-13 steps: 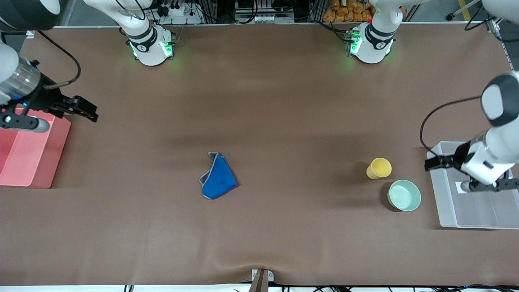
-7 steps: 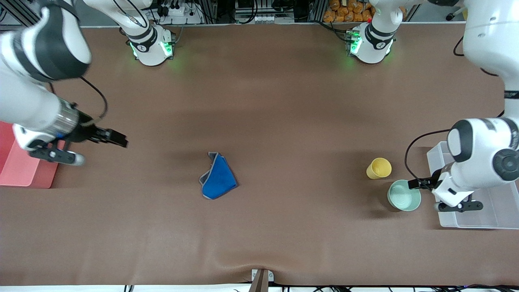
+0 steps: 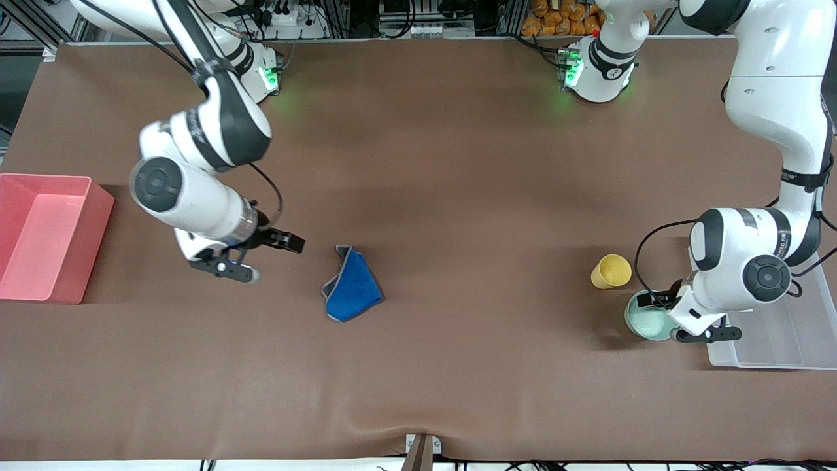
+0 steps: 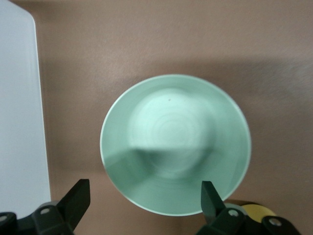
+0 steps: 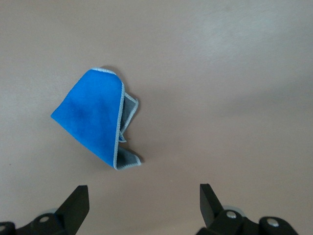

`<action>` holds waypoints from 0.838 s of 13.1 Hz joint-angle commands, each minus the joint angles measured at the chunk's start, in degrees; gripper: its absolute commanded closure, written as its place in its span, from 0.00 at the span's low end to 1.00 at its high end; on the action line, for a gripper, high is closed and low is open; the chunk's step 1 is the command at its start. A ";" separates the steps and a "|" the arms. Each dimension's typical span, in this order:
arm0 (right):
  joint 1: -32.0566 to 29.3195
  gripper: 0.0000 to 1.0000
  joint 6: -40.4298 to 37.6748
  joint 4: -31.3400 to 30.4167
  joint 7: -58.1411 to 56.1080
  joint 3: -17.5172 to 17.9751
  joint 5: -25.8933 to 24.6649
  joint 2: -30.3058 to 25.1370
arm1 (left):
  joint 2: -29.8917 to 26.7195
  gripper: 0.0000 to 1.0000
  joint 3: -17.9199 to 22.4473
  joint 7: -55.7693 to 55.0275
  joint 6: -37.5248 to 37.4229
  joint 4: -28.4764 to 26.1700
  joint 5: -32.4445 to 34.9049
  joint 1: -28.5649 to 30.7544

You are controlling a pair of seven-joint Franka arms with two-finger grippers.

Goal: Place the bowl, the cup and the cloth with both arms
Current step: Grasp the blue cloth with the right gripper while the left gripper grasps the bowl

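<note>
The bowl is the task thing nearest the front camera. It sits upright on the brown table toward the left arm's end, mouth facing up, just beside the clear plastic bin. Being round, it has no long axis to speak of. The left gripper hangs over it; in the left wrist view its two fingers stand wide apart, though not as wide as the bowl itself, and nothing is between them. Whether a fingertip touches the rim I cannot quite tell from here.

The cloth lies about mid-table, a blue piece with grey edging, folded into a rough triangle. Its long axis runs diagonally: the narrow grey-edged tip points toward the robots' bases, and the broad blue end lies nearer the front camera. The right wrist view shows the cloth flat on the table with two grey corners folded out from under the blue.

A little farther from the front camera than the bowl, and close beside it, the yellow cup stands upright with its open mouth up.

The right gripper hovers over bare table between the cloth and the pink bin, close to the cloth's tip. Its fingers are spread wide and hold nothing.
</note>
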 commanded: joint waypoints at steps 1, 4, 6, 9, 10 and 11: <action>2.87 0.00 5.00 0.90 5.66 -0.40 -0.68 5.68 | -0.47 0.00 0.21 -1.34 0.90 -1.05 2.71 0.06; 5.24 0.00 12.12 1.16 7.62 -0.49 -1.38 11.75 | 0.32 0.17 0.21 -1.34 1.16 -1.05 3.67 0.24; 7.96 0.00 16.87 1.86 12.43 -0.67 -1.91 14.75 | 1.11 0.30 0.21 -1.34 2.48 -0.96 3.68 0.24; 10.08 0.00 20.22 4.41 20.34 -0.67 -9.18 19.14 | 1.82 0.54 0.21 -1.25 3.54 -0.96 3.76 0.24; 10.61 0.00 21.45 4.41 21.50 -0.67 -10.08 19.85 | 1.99 0.63 0.21 -1.25 3.63 -0.96 4.81 0.24; 10.79 0.00 22.33 4.41 21.51 -0.67 -10.09 20.38 | 2.51 0.70 0.21 -1.34 3.97 -0.70 6.04 0.24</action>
